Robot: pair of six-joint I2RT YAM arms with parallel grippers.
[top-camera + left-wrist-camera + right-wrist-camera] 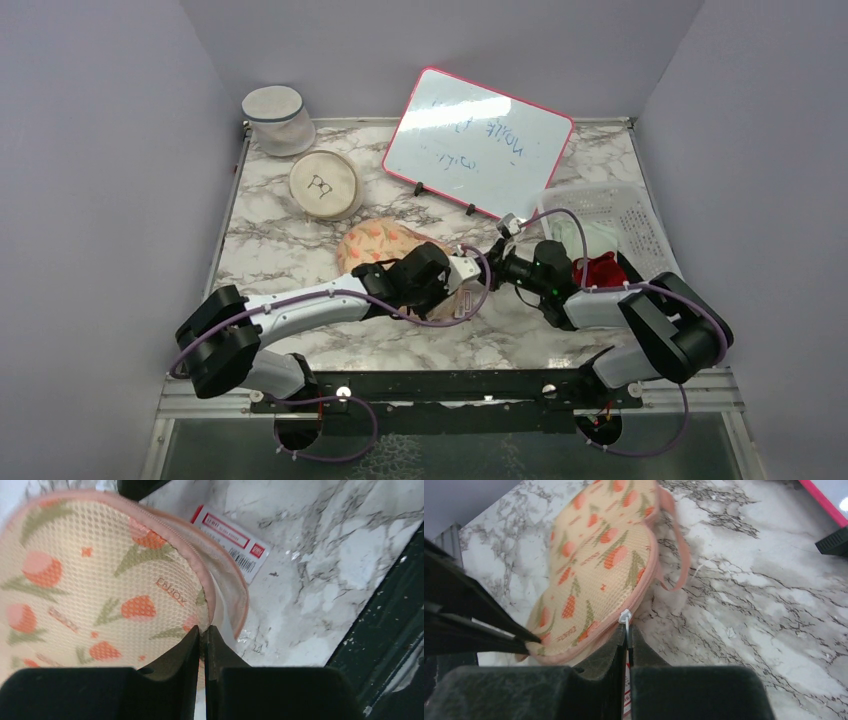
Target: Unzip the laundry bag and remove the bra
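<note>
The laundry bag [385, 245] lies flat mid-table, a cream mesh pouch with pink zipper edging [202, 575]. The red and green print is on the mesh of the bag itself. My left gripper [204, 630] is shut on the bag's edge, where the two zipper edges stand parted. My right gripper [626, 629] is shut on the white zipper pull [625, 616] at the bag's near rim. In the top view both grippers, left [466, 292] and right [497, 262], meet at the bag's right end.
A red-and-white barcode label [230, 537] lies beside the bag. A pink-framed whiteboard [478, 140] stands behind. A white basket [610, 215] with a red cloth [600, 270] is at the right. A round cream disc [325, 183] and a white mesh cylinder [278, 120] sit at the back left.
</note>
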